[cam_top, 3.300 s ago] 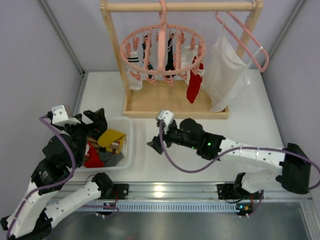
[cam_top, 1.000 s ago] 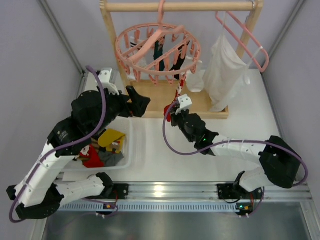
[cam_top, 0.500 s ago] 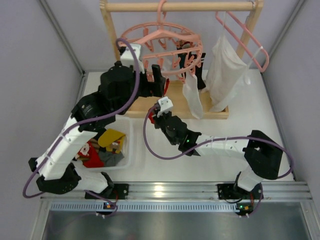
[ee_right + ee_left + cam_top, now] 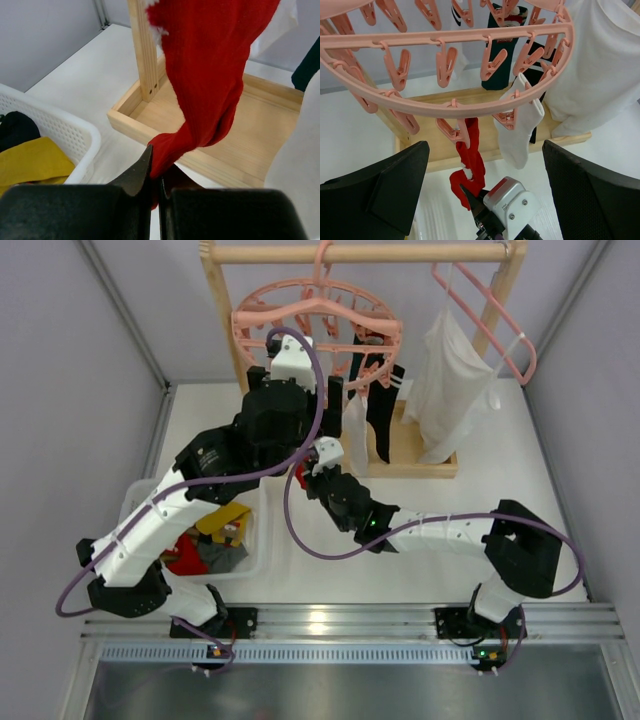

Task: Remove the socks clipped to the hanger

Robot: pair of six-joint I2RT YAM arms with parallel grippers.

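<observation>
The pink ring hanger (image 4: pixel 320 315) hangs tilted from the wooden rail, with its front rim (image 4: pixel 445 107) close in the left wrist view. A red sock (image 4: pixel 472 160) hangs from a front clip. My right gripper (image 4: pixel 156 175) is shut on that sock's toe (image 4: pixel 210 75) and stretches it down. My left gripper (image 4: pixel 484 165) is open just under the rim, its fingers (image 4: pixel 375 190) wide on either side of the red sock and touching nothing. A white sock (image 4: pixel 520 125), a black sock (image 4: pixel 385 410) and a dark teal sock (image 4: pixel 497 55) stay clipped.
A white basket (image 4: pixel 262 530) at the left holds a yellow sock (image 4: pixel 30 160) and other socks. The wooden rack's base (image 4: pixel 240 135) and post (image 4: pixel 142 50) stand behind the red sock. A large white garment (image 4: pixel 450 390) hangs on a pink triangular hanger (image 4: pixel 500 320) at the right.
My left arm has swung up from beside the basket to the ring. The right gripper has pulled the red sock to the left, and the ring has turned and tilted with it.
</observation>
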